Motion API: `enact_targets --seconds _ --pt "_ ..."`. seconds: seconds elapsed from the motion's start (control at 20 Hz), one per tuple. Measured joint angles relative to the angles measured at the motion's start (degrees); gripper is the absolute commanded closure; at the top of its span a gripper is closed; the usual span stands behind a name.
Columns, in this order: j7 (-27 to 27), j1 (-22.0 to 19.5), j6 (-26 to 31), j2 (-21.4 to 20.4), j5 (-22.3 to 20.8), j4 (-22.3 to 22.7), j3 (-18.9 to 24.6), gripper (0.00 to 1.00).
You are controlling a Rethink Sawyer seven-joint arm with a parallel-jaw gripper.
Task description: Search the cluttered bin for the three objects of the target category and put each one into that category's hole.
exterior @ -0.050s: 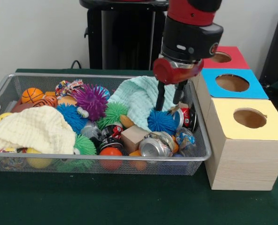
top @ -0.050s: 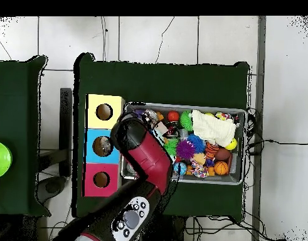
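My gripper point(exterior @ -0.050s: 168, 106) hangs over the right end of the wire bin point(exterior @ -0.050s: 106, 76), fingers pointing down, open, with nothing between them. Its tips are just above a blue spiky ball point(exterior @ -0.050s: 161, 121) and in front of a mint cloth point(exterior @ -0.050s: 136, 96). Crushed cans point(exterior @ -0.050s: 155, 145) lie at the bin's front right, and another can point(exterior @ -0.050s: 188, 116) leans on the right wall. A purple spiky ball point(exterior @ -0.050s: 90, 101), a green one point(exterior @ -0.050s: 114, 113) and a wooden block point(exterior @ -0.050s: 133, 137) sit mid-bin. In the overhead view the arm point(top @ -0.050s: 143, 154) hides the gripper.
Beside the bin stand three boxes with round holes: yellow point(exterior @ -0.050s: 249, 118), blue point(exterior @ -0.050s: 232, 83) and red point(exterior @ -0.050s: 221, 57); overhead they are yellow point(top @ -0.050s: 105, 112), blue point(top @ -0.050s: 101, 146), red point(top @ -0.050s: 101, 179). A cream cloth point(exterior @ -0.050s: 35, 129) and an orange ball point(exterior @ -0.050s: 32, 95) fill the bin's left end.
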Motion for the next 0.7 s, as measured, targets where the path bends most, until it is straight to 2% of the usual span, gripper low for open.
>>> enact_targets --seconds 0.35,0.7 --pt "0.0 -1.4 0.0 -3.4 1.6 3.5 0.4 0.00" --pt "0.2 -1.8 0.0 -4.6 2.5 4.1 1.0 0.00"
